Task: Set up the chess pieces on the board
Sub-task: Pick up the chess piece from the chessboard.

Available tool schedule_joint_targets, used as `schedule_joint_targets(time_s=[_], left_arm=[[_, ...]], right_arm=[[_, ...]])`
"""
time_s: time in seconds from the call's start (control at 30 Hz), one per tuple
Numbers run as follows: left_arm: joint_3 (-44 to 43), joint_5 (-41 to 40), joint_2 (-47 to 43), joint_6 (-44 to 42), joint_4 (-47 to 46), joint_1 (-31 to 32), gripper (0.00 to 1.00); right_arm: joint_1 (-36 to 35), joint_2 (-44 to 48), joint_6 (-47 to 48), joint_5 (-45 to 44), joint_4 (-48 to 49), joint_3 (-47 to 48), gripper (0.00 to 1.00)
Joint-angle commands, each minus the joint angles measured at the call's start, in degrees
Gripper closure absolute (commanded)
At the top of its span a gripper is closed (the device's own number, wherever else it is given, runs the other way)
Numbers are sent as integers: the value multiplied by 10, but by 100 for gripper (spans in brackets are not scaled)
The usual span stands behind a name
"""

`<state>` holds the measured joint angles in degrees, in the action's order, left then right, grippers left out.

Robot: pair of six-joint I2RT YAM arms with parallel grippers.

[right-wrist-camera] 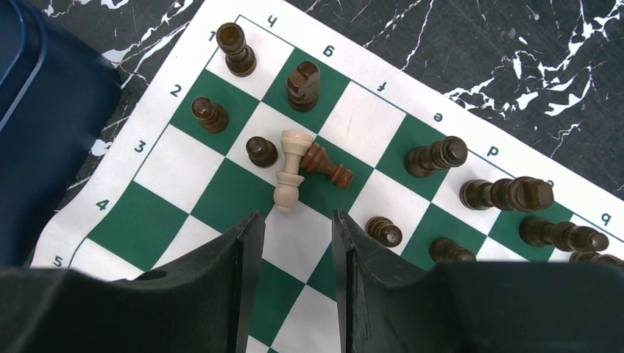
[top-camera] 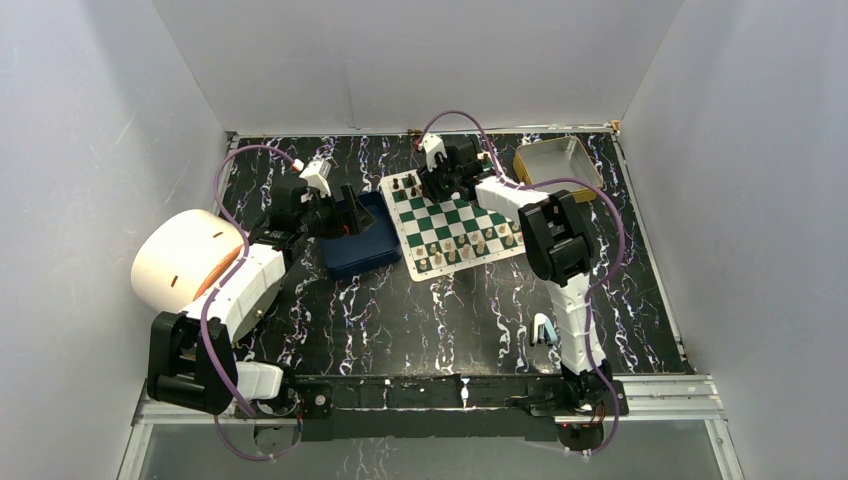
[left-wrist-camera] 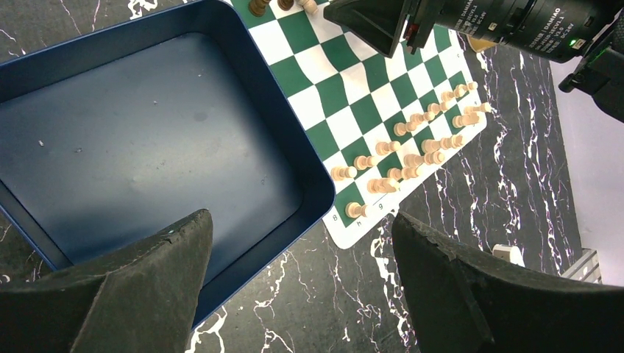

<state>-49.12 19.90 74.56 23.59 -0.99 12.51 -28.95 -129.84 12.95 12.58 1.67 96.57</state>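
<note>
The right gripper [right-wrist-camera: 294,220] is hovering with its fingers slightly apart and holding nothing, just over a cream chess piece [right-wrist-camera: 289,170] lying on its side against a toppled dark piece [right-wrist-camera: 327,165] on the board [right-wrist-camera: 360,121]. The left gripper [left-wrist-camera: 300,224] is hanging wide open above the blue tray [left-wrist-camera: 147,132], while other cream pieces [left-wrist-camera: 412,143] are lining the board's near end.

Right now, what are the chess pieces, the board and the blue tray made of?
Cream pieces and dark pieces: probably turned wood, lightly glossy, with lathe-like rings. Board: likely a thin vinyl mat; its printed squares ripple. Tray: painted metal or plastic, hard to tell; smooth with a rolled rim.
</note>
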Motion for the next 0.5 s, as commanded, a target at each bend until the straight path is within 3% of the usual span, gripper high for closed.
schedule_joint_targets(time_s=[0.0,0.47], left_arm=[[-6,-5,-15,-8,6,0,12],[-7,-5,-14,-9,6,1,12]], right_arm=[[-2,-16,-10,5,31,17,52],[-5,-44,-7,-9,39,40,50]])
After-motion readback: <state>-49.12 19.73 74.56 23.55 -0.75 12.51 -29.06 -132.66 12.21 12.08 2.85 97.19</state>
